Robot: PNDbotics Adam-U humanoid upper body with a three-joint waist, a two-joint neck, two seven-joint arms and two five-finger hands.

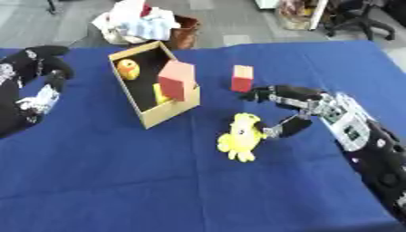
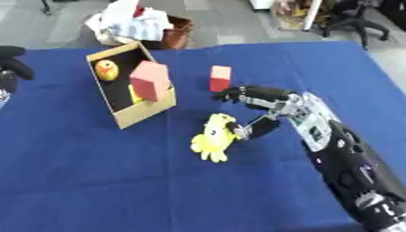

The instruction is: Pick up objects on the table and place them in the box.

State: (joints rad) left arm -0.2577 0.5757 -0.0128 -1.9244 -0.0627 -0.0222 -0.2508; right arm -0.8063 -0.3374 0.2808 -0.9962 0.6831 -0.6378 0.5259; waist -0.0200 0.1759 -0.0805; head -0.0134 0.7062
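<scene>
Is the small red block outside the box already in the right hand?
No: the small red block stands alone on the blue table, while the right hand reaches with spread fingers toward the yellow toy.

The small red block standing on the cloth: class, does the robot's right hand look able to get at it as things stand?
Probably yes. The right hand is open beside the yellow toy, and the small red block stands just beyond its fingers with bare blue cloth between.

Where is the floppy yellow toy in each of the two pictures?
Left eye view: the yellow toy lies just below the middle, a little right of centre, at the right hand's fingertips.
Right eye view: the same toy sits just right of centre, at about the same height.
Shared landmark: the cardboard box up and to the toy's left in both.
</scene>
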